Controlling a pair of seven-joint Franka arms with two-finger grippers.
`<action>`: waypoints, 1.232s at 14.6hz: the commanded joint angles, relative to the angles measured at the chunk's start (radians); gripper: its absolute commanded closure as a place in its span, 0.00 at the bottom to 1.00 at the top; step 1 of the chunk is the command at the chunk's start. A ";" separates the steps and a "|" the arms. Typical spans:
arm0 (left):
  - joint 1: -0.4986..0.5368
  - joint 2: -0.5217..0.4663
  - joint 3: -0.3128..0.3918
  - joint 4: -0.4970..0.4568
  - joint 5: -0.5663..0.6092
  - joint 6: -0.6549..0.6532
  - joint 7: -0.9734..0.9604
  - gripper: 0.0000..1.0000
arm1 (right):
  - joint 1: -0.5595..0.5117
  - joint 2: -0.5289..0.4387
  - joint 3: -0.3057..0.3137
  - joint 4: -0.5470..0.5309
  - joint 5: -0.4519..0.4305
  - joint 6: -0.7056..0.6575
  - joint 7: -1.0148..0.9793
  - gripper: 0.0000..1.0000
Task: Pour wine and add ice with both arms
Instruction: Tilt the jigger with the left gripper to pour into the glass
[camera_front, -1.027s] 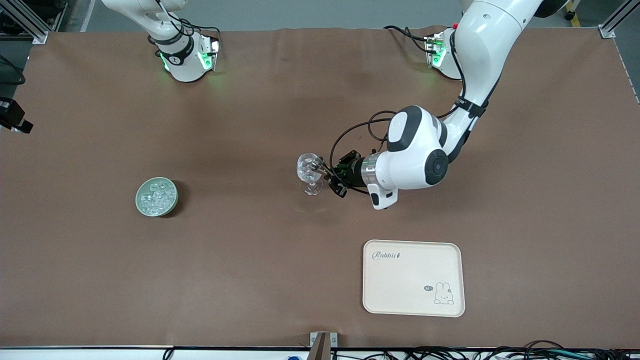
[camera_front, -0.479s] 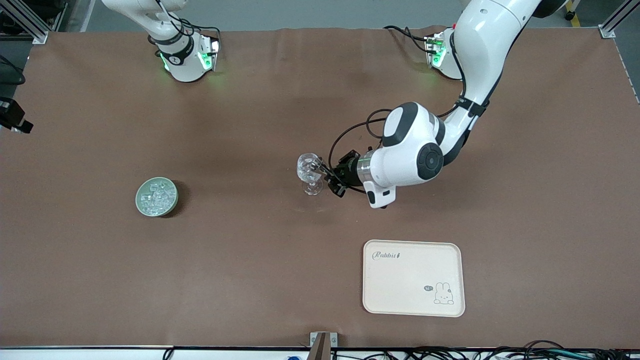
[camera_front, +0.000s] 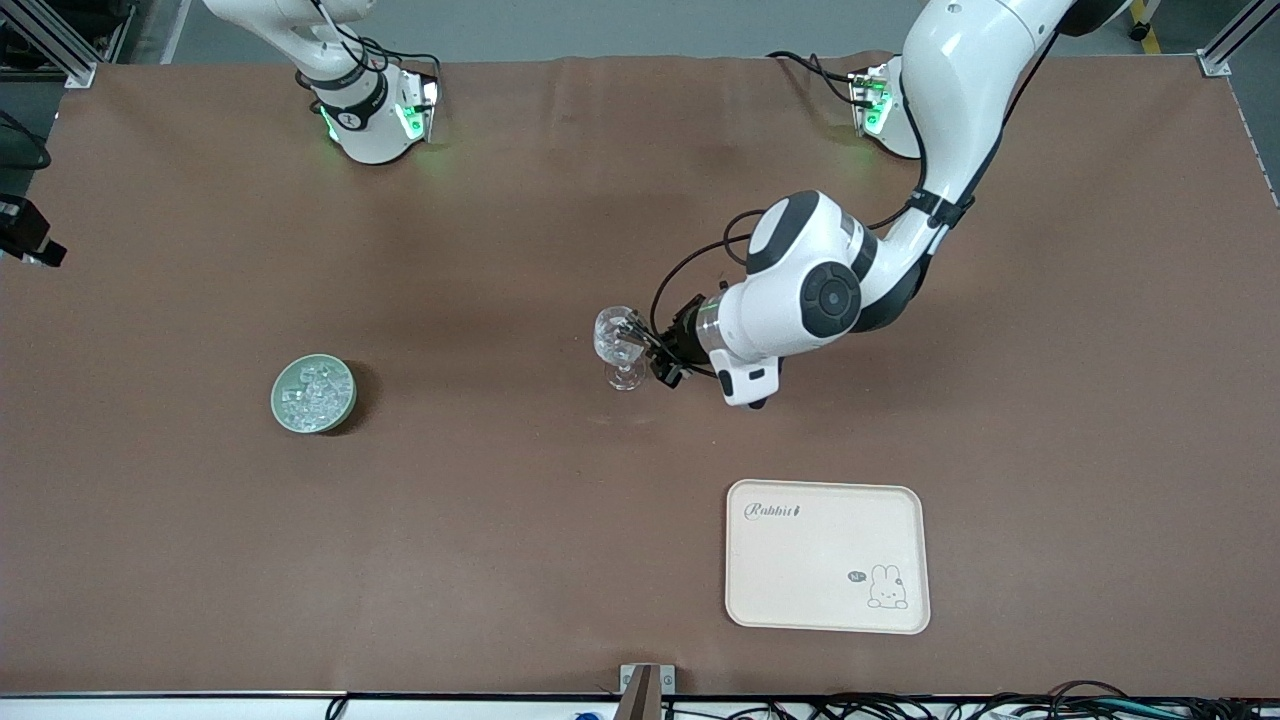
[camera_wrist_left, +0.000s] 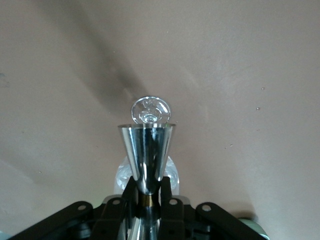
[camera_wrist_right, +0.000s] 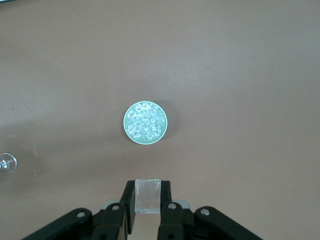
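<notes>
Small shiny silver hourglass-shaped metal measure (camera_wrist_left: 148, 155) tipped on its side over the clear faceted stemmed glass (camera_front: 618, 345) at mid-table, clamped at its waist by the left gripper (camera_wrist_left: 147, 200). No liquid seen. Heap of small clear ice cubes (camera_front: 312, 392) in the pale green round dish (camera_front: 343, 407), toward the right arm's end. Right gripper (camera_wrist_right: 147, 200), high over the table, pinches one clear ice cube (camera_wrist_right: 147, 195). Cream rectangular tray (camera_front: 826, 555) with a rabbit print lies nearer the front camera than the glass.

Shiny silver measure (camera_wrist_left: 146, 152); pale green dish (camera_front: 313, 394); cream tray (camera_front: 826, 556), rabbit print; brown table (camera_front: 500, 520)
</notes>
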 joint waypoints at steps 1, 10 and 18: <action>-0.007 0.003 -0.011 0.018 0.069 0.003 -0.053 0.96 | 0.007 -0.024 -0.006 -0.023 0.017 0.002 -0.004 0.98; 0.006 -0.009 -0.012 0.024 0.041 0.000 -0.064 0.97 | 0.007 -0.024 -0.006 -0.024 0.017 0.002 -0.004 0.98; 0.013 -0.052 0.136 0.024 -0.312 -0.124 0.139 0.98 | 0.007 -0.024 -0.006 -0.023 0.017 0.002 -0.004 0.98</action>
